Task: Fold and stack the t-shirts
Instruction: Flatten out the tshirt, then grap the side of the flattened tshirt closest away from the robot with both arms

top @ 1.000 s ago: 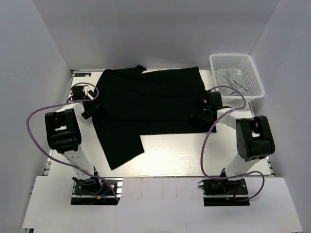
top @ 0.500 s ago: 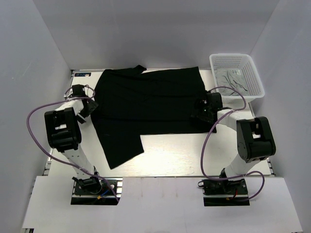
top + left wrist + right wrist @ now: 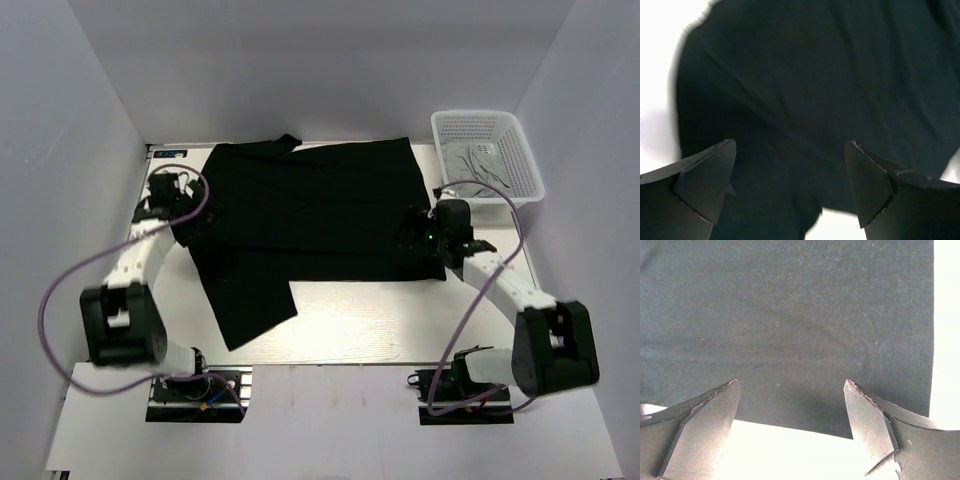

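Observation:
A black t-shirt (image 3: 300, 215) lies spread flat on the white table, one sleeve reaching toward the near left. My left gripper (image 3: 188, 222) is open over the shirt's left edge; its view shows dark cloth (image 3: 805, 100) between the spread fingers. My right gripper (image 3: 418, 236) is open over the shirt's right near corner; its view shows the hem edge (image 3: 840, 355) between the fingers. A light grey t-shirt (image 3: 478, 163) lies crumpled in the white mesh basket at the far right.
The white mesh basket (image 3: 520, 160) stands at the far right corner of the table. White walls enclose the table on three sides. Purple cables loop from both arms.
Both arms have lifted, their elbows higher. The left gripper has risen over the shirt's left edge; the right gripper has risen over the near right corner.

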### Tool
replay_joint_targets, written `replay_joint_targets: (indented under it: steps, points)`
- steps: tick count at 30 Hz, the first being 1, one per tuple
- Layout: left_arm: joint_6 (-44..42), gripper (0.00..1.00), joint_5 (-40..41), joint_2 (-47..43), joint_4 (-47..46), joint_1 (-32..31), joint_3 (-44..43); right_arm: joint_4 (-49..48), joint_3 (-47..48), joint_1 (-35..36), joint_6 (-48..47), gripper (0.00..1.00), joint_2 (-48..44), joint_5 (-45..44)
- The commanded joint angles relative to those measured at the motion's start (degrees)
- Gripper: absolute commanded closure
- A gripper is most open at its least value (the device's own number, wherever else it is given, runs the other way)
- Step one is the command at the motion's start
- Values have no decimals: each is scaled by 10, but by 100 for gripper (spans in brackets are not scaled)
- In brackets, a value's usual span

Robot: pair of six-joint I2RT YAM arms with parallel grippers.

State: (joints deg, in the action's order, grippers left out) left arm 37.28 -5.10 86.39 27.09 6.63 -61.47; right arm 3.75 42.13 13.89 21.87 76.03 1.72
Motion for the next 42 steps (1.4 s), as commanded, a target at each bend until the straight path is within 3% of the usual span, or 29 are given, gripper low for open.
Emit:
replay_joint_targets:
  steps: [1,7,14,21,25,31,36,42]
  points:
    - [21,0,-41,-95,36,-50,56,-15,-48,-1,30,10,-50,-14]
    - [43,0,9,-228,186,-151,143,-30,-90,-3,50,10,-131,-27]
    - [97,0,61,-277,395,-198,192,-59,-115,-4,45,10,-166,-31]
    - [146,0,25,-243,333,-227,265,-65,-122,-2,44,10,-171,-54]
    - [187,0,54,-223,349,-239,260,-66,-122,-4,46,10,-164,-57]
    - [227,0,65,-157,272,-256,293,-66,-123,-4,47,10,-162,-73]
    - [227,11,107,-107,298,-275,253,-56,-122,-5,52,10,-164,-90]
    - [233,39,113,-107,270,-275,276,-47,-120,-5,54,10,-164,-99]
